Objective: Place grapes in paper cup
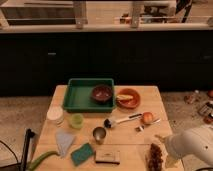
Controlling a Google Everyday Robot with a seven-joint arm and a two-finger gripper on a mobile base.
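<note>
Near right corner of worktop (145,134): grapes (156,156) lying flat, not in any cup. Just right of them, tool (169,149) on white arm; contact with the bunch unclear, but it is wide open and holding nothing. Leftward along near edge: pale tan box (107,156), green sponge (81,153). Mid-depth: metal cup (99,134), brush (122,120), orange-red fruit (147,117); far left, white cup (55,115), well apart from grapes. Farthest: green tray (72,96) holding dark bowl (101,93); orange bowl (127,98) beside it.

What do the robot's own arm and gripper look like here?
The arm is a smooth, rounded white shell at the lower right; no cables or markings show. The gripper at its tip, beside the grapes, has pale yellowish parts.
</note>
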